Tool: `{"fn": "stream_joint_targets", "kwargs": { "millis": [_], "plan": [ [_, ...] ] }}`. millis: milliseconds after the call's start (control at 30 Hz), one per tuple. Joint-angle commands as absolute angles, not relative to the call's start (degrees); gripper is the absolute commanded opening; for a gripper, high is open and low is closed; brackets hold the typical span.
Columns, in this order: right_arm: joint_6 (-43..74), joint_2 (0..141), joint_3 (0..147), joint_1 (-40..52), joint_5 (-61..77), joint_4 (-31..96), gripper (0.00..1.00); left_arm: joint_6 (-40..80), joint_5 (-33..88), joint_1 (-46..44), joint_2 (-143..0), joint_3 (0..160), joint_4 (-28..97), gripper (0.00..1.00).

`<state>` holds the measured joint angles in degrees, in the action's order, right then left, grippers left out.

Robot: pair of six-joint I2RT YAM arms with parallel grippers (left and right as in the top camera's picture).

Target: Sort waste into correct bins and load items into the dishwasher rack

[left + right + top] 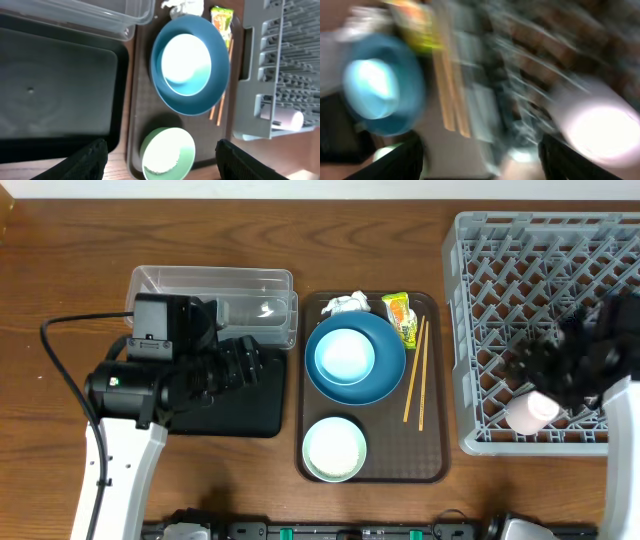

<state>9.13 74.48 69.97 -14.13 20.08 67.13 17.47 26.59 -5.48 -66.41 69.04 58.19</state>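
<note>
The small pink cup (pixel 530 412) lies in the near-left part of the grey rack (pixel 480 330), with the right pincer (pixel 482 152) spread wide just above it. The left pincer (pixel 160 155), also wide, hovers over the black tray (pixel 230 405) on the bench (pixel 60 280).

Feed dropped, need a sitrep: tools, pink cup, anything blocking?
Left tool open, empty, over black tray. Right tool open over rack. Pink cup in rack. Nothing seen blocking.
</note>
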Motion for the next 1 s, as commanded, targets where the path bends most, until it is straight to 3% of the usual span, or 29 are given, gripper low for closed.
{"fn": "stream_joint_targets", "kwargs": {
  "millis": [0, 133, 300, 433, 667, 800, 900, 967],
  "plan": [
    [5.6, 69.7, 71.9, -3.6, 27.6, 62.8, 0.72, 16.1, 20.4, -5.6, -64.4, 69.6, 58.3, 0.71],
    [10.9, 70.9, 71.8, 11.3, 21.2, 56.3, 0.70, 16.1, 18.8, -5.6, -63.3, 69.6, 58.1, 0.72],
    [20.5, 79.3, 71.8, 26.0, 1.2, 50.3, 0.69, 16.1, 18.7, -5.6, -62.5, 69.6, 60.4, 0.77],
    [24.3, 88.5, 71.8, 28.9, -2.6, 46.5, 0.64, 16.1, 18.7, -5.6, -62.6, 69.6, 63.3, 0.86],
    [24.7, 102.5, 71.8, 28.9, 7.3, 38.9, 0.54, 16.1, 18.7, -5.6, -62.8, 69.6, 64.1, 0.88],
    [25.8, 108.1, 71.8, 29.5, 8.4, 37.9, 0.42, 16.1, 18.7, -5.6, -62.8, 69.6, 64.1, 0.88],
    [25.7, 110.7, 71.8, 29.4, 8.4, 38.0, 0.15, 16.1, 18.7, -5.6, -62.8, 69.6, 64.0, 0.88],
    [25.7, 110.7, 71.8, 29.1, 8.4, 38.5, 0.01, 16.1, 18.7, -5.6, -62.8, 69.6, 64.0, 0.88]
  ]
}}
